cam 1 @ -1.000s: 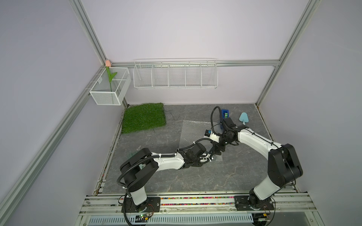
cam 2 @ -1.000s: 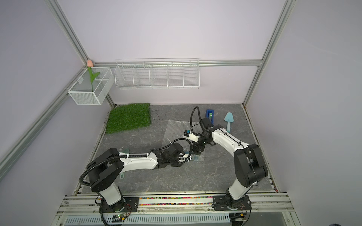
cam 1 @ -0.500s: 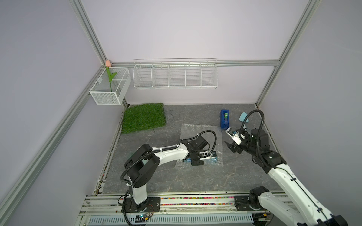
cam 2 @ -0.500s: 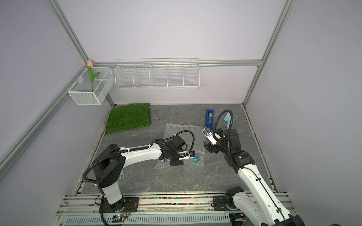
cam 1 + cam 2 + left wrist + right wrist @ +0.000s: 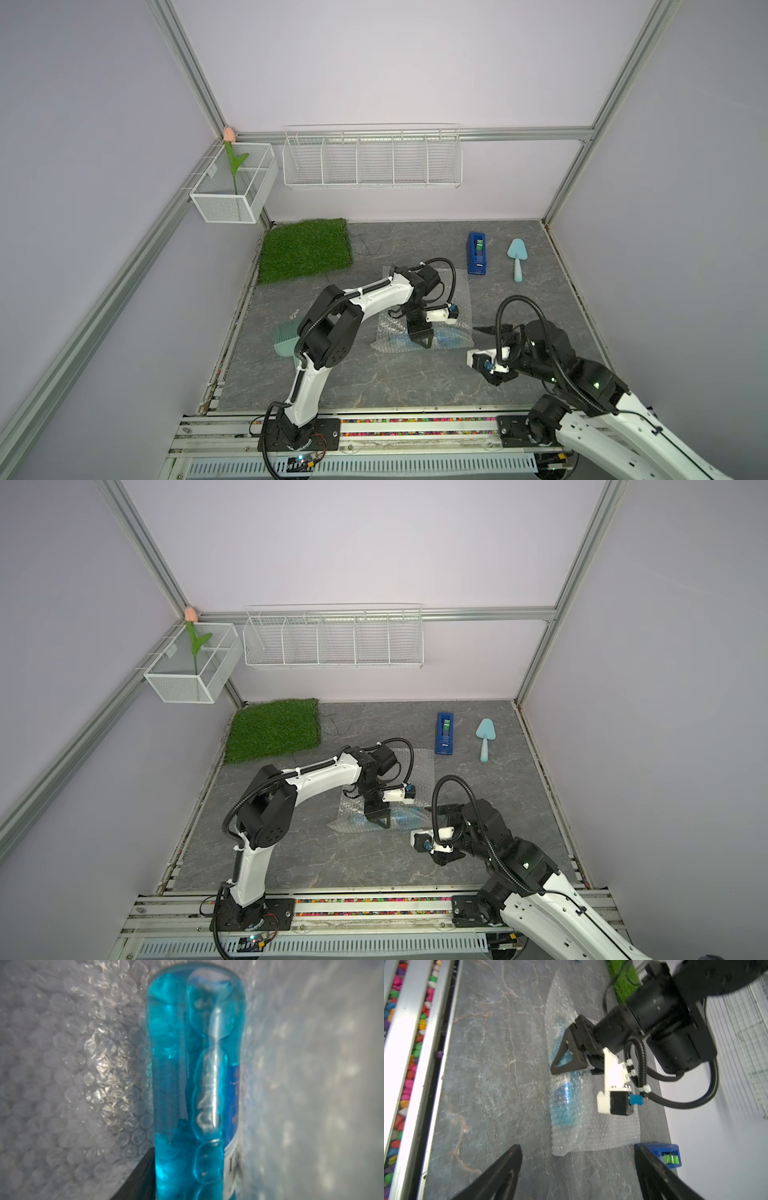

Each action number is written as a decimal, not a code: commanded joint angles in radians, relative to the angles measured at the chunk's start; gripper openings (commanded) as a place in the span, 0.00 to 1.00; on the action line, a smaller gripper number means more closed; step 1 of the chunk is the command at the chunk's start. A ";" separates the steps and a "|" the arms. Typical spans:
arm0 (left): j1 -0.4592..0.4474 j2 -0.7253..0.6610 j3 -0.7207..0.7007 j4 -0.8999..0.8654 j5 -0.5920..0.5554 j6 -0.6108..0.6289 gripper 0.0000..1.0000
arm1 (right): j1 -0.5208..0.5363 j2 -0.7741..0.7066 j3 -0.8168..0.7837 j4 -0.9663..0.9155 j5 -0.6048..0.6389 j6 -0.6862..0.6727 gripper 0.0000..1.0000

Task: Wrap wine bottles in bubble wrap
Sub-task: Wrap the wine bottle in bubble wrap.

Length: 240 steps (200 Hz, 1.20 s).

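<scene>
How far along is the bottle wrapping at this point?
Done: the wine bottle lies on the bubble wrap, one edge folded over it. In hand: the left tool grips the wine bottle; the right tool hangs open, apart. Left: rolling up the flat remainder of the bubble wrap.

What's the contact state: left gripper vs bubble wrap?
Touching. Right wrist view: the left gripper has its fingers pressed into the bubble wrap folded over the bottle; no gap shows.
</scene>
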<state>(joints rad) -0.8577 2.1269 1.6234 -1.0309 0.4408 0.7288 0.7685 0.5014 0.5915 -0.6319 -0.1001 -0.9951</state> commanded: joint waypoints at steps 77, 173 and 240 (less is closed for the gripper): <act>-0.006 0.181 0.121 -0.277 0.048 0.091 0.00 | 0.169 0.404 -0.136 0.478 0.218 -0.063 0.88; 0.012 0.254 0.203 -0.314 0.038 0.110 0.00 | 0.047 0.620 -0.113 0.578 0.138 -0.033 0.88; 0.011 0.263 0.223 -0.318 0.022 0.107 0.00 | 0.015 0.771 -0.049 0.554 0.072 -0.034 0.88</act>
<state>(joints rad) -0.8330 2.3054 1.8641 -1.2999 0.5327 0.8059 0.7959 1.2240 0.5098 -0.0788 0.0135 -1.0363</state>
